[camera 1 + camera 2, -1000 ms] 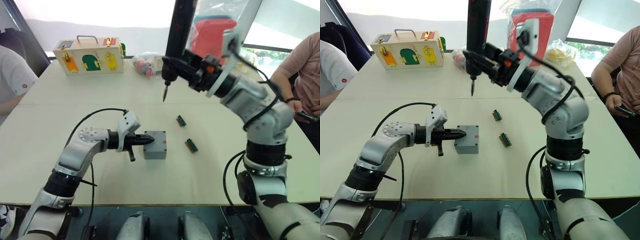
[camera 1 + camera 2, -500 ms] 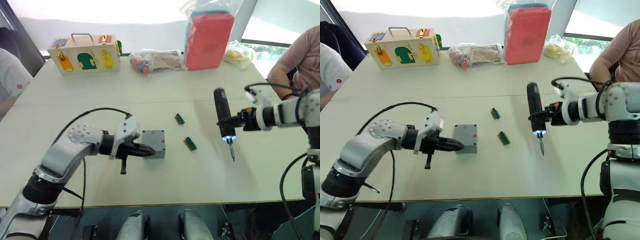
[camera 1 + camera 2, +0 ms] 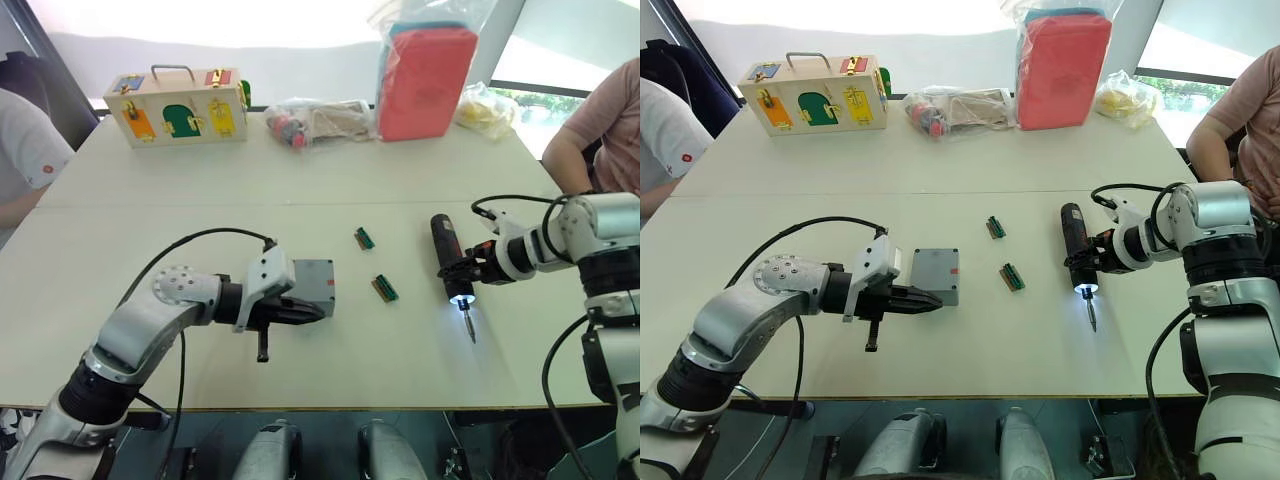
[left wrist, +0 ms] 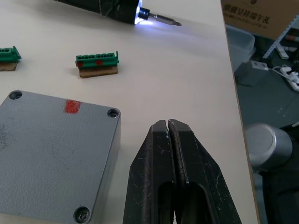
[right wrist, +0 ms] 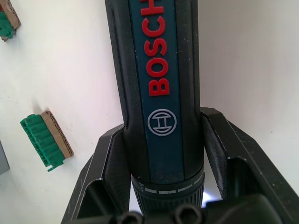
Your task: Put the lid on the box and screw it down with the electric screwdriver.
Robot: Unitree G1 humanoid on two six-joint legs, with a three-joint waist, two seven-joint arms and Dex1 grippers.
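Lid (image 4: 51, 154) sits on the box — I judge screwing is done: my right gripper (image 5: 163, 154), clamping the electric screwdriver (image 3: 1074, 247), is putting it down on the table away from the box, while my left gripper (image 4: 169, 140), fingers pressed together, rests just beside the box.

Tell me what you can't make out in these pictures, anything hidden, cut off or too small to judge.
- Inside of the box: hidden by the lid on top, every view.
- Corner screws: left wrist view shows three holes; seated or not is too small to judge; the fourth corner is cut off.
- Electric screwdriver: its bit is cut off at the right wrist view's edge.
- Bag contents, head views: blurred by plastic.
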